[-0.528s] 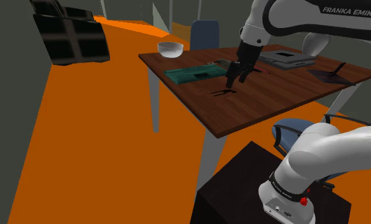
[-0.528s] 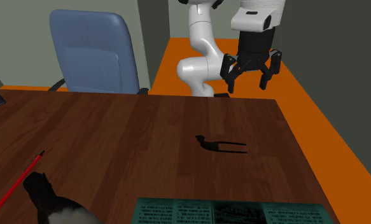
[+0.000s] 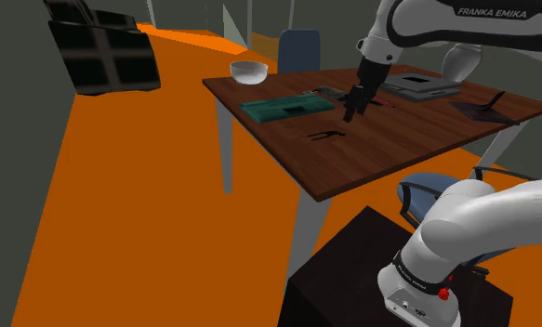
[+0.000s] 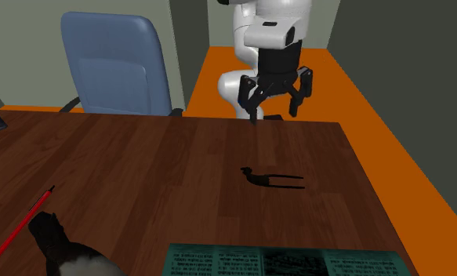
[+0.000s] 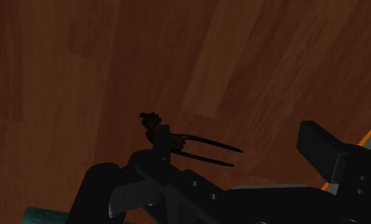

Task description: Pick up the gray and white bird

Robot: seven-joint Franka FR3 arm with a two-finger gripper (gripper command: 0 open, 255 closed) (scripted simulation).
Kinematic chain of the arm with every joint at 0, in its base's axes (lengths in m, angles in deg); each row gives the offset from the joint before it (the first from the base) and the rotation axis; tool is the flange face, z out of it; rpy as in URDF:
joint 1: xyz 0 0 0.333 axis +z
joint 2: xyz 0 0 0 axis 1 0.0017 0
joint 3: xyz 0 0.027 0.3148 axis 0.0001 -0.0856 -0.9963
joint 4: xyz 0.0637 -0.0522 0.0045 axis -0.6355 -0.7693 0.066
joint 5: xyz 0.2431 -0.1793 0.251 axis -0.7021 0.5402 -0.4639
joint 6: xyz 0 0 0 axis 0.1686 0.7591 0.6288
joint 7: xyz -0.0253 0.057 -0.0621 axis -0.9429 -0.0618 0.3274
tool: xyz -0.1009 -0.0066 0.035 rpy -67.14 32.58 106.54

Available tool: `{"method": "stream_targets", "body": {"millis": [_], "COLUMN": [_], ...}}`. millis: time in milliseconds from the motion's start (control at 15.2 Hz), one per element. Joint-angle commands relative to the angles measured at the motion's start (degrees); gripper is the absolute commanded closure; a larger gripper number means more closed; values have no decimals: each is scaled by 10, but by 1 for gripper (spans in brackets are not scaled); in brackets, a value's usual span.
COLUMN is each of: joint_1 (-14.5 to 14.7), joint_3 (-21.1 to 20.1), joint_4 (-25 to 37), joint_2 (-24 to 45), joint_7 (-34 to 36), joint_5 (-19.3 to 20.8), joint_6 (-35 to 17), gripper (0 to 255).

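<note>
A small dark bird-like figure (image 4: 255, 175) with two long thin prongs lies flat on the brown wooden table (image 4: 140, 165). It also appears on the table top (image 3: 325, 137) in the shoulder view and ahead of the fingers (image 5: 160, 132) in the wrist view. My black gripper (image 4: 273, 115) hangs open in the air over the table's edge nearest the arm, beyond the figure and apart from it. In the shoulder view the gripper (image 3: 353, 113) is up and right of the figure. A black and white shape (image 4: 66, 252) sits at the second exterior view's lower left; I cannot tell what it is.
A green printed mat (image 3: 284, 107) and a pale bowl (image 3: 248, 71) lie toward the table's far corner. A red stick (image 4: 19, 231), a grey flat device (image 3: 417, 86) and a dark flat item (image 3: 487, 109) also rest on it. Blue chairs (image 4: 113, 63) (image 3: 427, 190) stand beside the table.
The gripper has dropped lower and shifted toward the second exterior view's left, closer to the table edge. It stays open. The dark figure has not moved.
</note>
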State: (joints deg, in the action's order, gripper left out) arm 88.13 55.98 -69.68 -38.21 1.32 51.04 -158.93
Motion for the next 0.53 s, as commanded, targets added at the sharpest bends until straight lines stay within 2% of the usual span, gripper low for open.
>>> {"method": "stream_targets", "body": {"millis": [0, 462], "joint_1": [-2, 4], "joint_3": [32, 132], "joint_4": [11, 87], "joint_2": [20, 117], "joint_7": [-51, -213], "joint_5": [17, 49], "joint_6": [-6, -22], "gripper": [0, 0]}}
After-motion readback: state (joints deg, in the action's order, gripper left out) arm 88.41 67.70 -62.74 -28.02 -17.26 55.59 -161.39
